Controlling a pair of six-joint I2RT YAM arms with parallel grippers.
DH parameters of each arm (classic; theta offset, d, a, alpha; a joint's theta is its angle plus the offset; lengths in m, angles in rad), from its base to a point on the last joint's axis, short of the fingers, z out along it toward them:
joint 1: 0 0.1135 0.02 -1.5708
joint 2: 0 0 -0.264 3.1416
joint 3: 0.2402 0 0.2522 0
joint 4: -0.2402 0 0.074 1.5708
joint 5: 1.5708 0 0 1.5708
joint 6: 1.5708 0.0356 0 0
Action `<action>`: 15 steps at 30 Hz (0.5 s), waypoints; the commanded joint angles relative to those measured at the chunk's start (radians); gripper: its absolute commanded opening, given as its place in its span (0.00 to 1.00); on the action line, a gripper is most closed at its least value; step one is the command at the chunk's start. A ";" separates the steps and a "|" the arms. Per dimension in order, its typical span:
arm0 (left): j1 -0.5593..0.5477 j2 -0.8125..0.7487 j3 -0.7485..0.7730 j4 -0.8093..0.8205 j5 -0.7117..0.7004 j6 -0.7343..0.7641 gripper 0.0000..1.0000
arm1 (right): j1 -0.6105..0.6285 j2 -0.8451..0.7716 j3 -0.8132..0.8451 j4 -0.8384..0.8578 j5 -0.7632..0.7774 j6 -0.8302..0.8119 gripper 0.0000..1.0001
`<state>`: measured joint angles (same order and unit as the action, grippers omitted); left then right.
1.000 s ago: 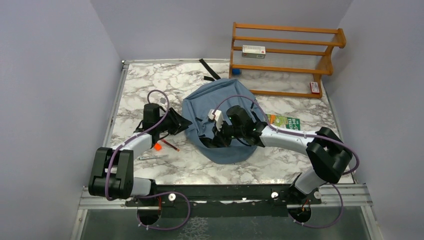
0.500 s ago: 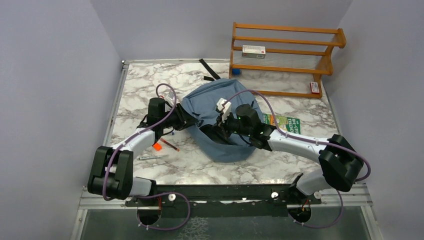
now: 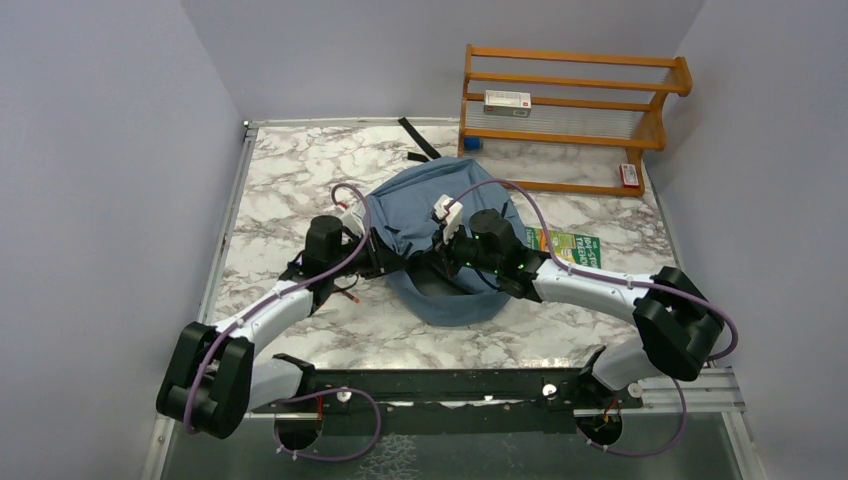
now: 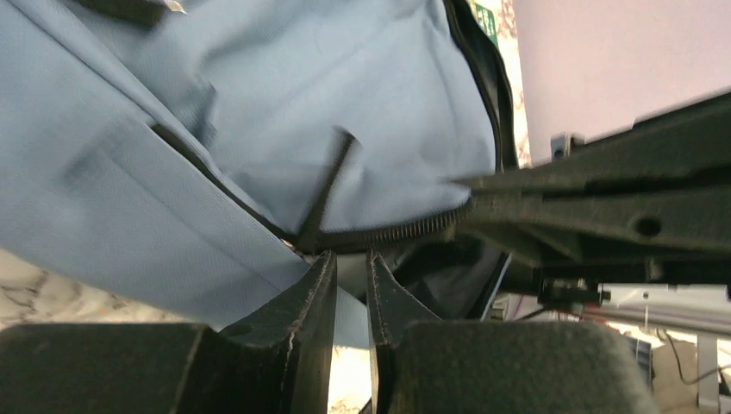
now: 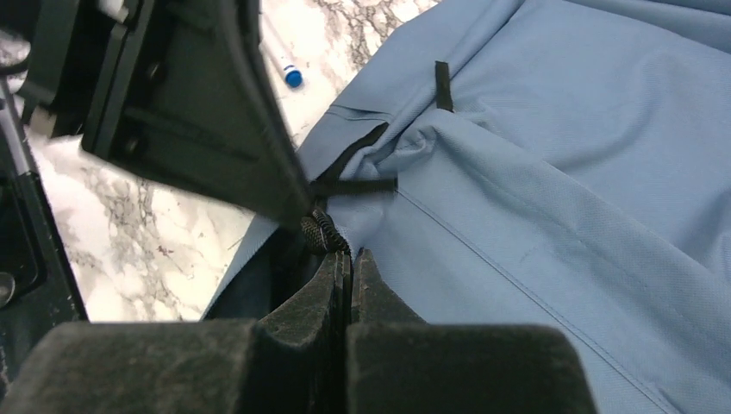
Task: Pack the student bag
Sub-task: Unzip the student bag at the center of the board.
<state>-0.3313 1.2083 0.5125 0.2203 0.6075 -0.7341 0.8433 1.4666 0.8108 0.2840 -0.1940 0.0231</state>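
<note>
The student bag point(image 3: 450, 195) lay flat, its long axis running near to far, black straps trailing off the far end and the dark zipper mouth at the near end. That mouth sat between the two sets of fingers. The left gripper point(image 4: 352, 259) had its fingers nearly together at the zipper edge; whether they pinched it could not be told. The right gripper point(image 5: 349, 256) was clenched tight against the trim. Below the fingers lay a marble-patterned table point(image 3: 290, 180), with pale lilac walls point(image 3: 100, 150) around it.

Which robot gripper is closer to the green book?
The right one. The right gripper pinches the blue bag near its middle. The left gripper is at the bag's left edge, farther from the book.
</note>
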 commanded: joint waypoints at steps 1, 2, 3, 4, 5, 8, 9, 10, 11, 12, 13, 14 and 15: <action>-0.065 -0.069 -0.074 0.082 -0.024 0.021 0.19 | 0.003 -0.001 0.006 0.082 0.029 0.021 0.01; -0.076 -0.073 -0.081 0.083 -0.028 0.032 0.19 | 0.003 -0.001 0.006 0.082 0.027 0.021 0.01; -0.083 -0.075 -0.089 0.083 -0.032 0.040 0.19 | 0.003 -0.002 0.005 0.082 0.026 0.024 0.01; -0.089 -0.074 -0.099 0.083 -0.043 0.043 0.19 | 0.003 -0.003 0.004 0.082 0.027 0.027 0.00; -0.092 -0.072 -0.113 0.083 -0.056 0.040 0.19 | 0.003 -0.005 0.002 0.084 0.027 0.030 0.00; -0.101 -0.037 -0.148 0.083 -0.085 0.034 0.18 | 0.003 -0.012 -0.002 0.086 0.021 0.034 0.01; -0.102 -0.020 -0.158 0.083 -0.095 0.031 0.17 | 0.003 -0.016 -0.006 0.086 0.015 0.033 0.01; -0.103 -0.002 -0.167 0.082 -0.106 0.028 0.16 | 0.002 -0.020 -0.010 0.086 0.009 0.032 0.00; -0.104 0.014 -0.175 0.082 -0.116 0.026 0.15 | 0.002 -0.024 -0.016 0.086 -0.001 0.032 0.00; -0.104 0.032 -0.186 0.081 -0.133 0.019 0.14 | 0.002 -0.030 -0.025 0.088 -0.015 0.029 0.01; -0.104 0.046 -0.197 0.080 -0.148 0.011 0.14 | 0.003 -0.035 -0.034 0.091 -0.030 0.025 0.00; -0.104 0.061 -0.204 0.080 -0.159 0.008 0.13 | 0.003 -0.038 -0.042 0.093 -0.042 0.021 0.00; -0.104 0.075 -0.209 0.080 -0.167 0.006 0.13 | 0.002 -0.039 -0.051 0.092 -0.054 0.016 0.00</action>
<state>-0.4286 1.2308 0.3458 0.3149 0.5205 -0.7219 0.8433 1.4658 0.7822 0.2913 -0.2020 0.0448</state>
